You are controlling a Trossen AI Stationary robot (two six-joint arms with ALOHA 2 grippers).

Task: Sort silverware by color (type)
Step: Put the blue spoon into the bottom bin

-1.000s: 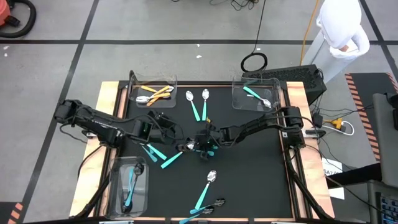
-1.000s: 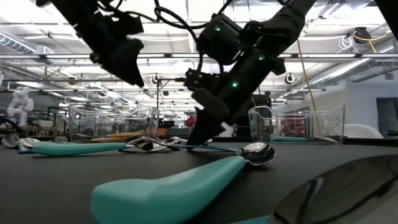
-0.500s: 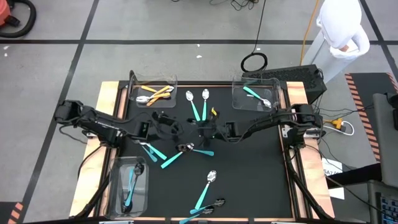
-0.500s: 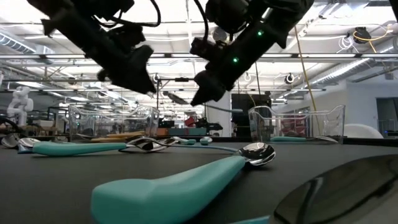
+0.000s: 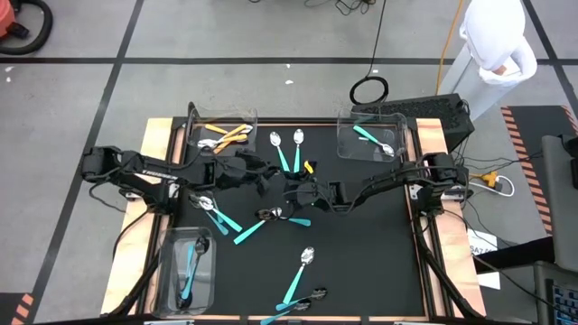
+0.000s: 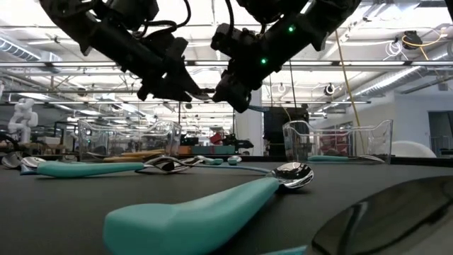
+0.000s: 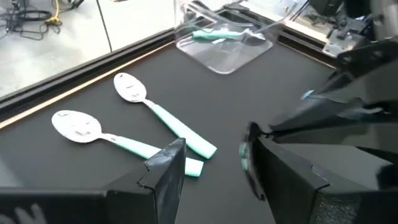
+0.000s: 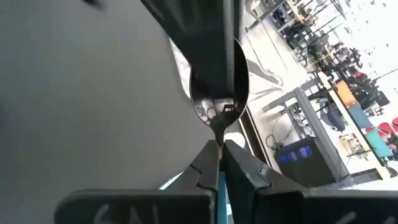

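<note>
Black tabletop [image 5: 361,253] on grey floor [image 5: 271,45]

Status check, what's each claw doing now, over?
Right gripper shut on spoon, raised mid-table. Left gripper open, close beside it. Nothing visibly blocking.

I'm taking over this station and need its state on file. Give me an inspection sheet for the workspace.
Surface: black table top on a wooden frame.
Job's things: orange spoons in one far bin, teal spoon in the other, two in the near bin; loose teal spoons mid-table.
Clutter: nothing seen.
Grippers: right gripper shut on a spoon above table centre; left gripper open beside it.
Cables: cords off the table's right edge.
Surroundings: white waste bin beyond the far corner.
</note>
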